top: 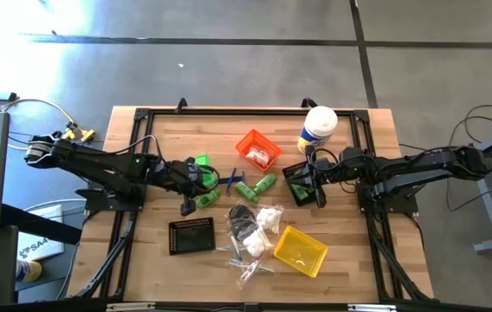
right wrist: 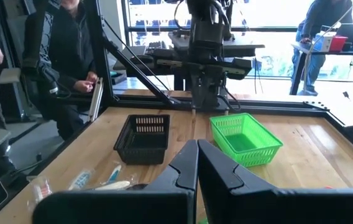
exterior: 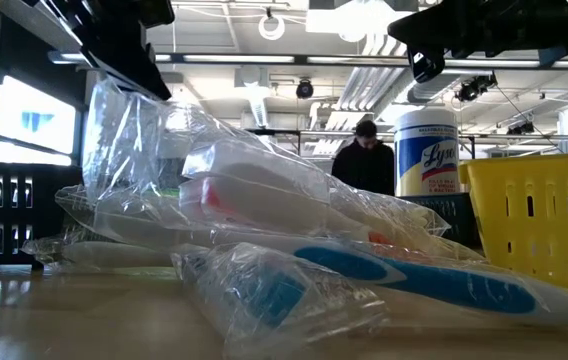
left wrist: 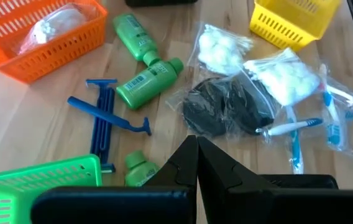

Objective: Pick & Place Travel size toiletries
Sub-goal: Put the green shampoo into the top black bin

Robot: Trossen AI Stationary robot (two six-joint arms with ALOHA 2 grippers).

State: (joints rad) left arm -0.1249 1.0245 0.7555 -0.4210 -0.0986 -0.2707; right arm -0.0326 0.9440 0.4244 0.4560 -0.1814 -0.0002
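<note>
we see both jaws pressed together, holding nothing: the left gripper [left wrist: 196, 163] hovers by the green bin [left wrist: 40, 180], the right gripper [right wrist: 196, 163] near the canister [top: 317, 128]. the toiletries lie mid-table: green bottles [left wrist: 148, 81], blue razors [left wrist: 105, 115], wrapped toothbrushes [exterior: 414, 275].

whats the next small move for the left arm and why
Probably open the left gripper and drop toward the green bottle just ahead of it. Its fingers are shut and empty, and the bottle lies loose on the table beside the green bin.
</note>
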